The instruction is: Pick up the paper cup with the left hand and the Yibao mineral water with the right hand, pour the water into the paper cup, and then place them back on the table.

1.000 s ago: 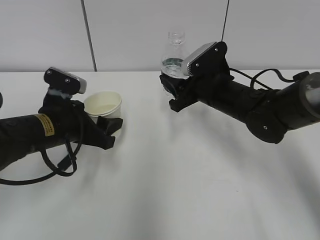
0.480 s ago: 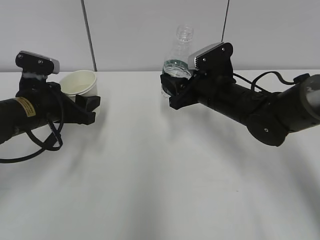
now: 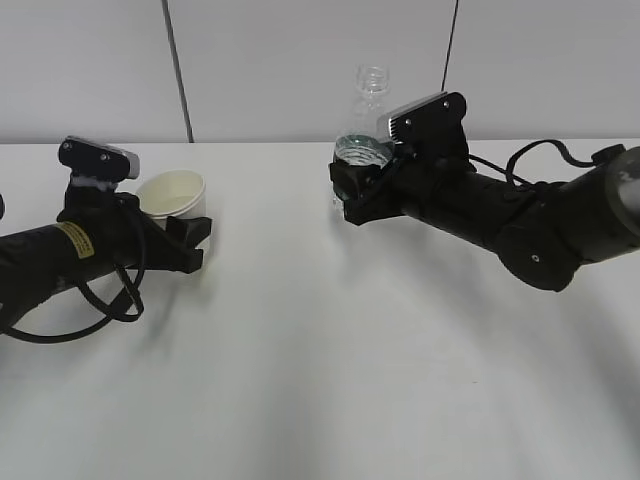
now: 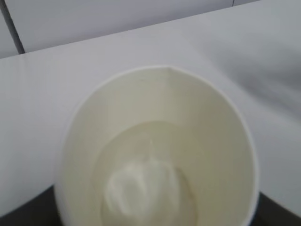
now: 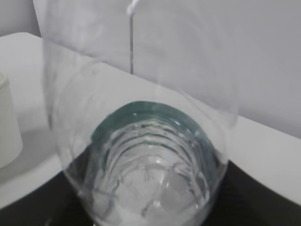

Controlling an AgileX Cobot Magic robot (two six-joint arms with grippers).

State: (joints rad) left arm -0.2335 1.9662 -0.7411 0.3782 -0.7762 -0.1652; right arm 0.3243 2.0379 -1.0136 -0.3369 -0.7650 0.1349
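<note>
The left hand (image 3: 185, 243) grips the paper cup (image 3: 172, 194); the right hand (image 3: 350, 185) clamps the water bottle (image 3: 365, 120), both upright, well apart. Placing them back seems next: lower the cup and bottle to the table, let go

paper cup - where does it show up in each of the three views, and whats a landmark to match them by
Exterior view: the paper cup sits left of centre, in the left hand.
Left wrist view: the cup fills the frame, seen from above into its cream inside.
Right wrist view: only a sliver of the cup shows at the left edge.
Shared landmark: the dark vertical wall seam.
</note>
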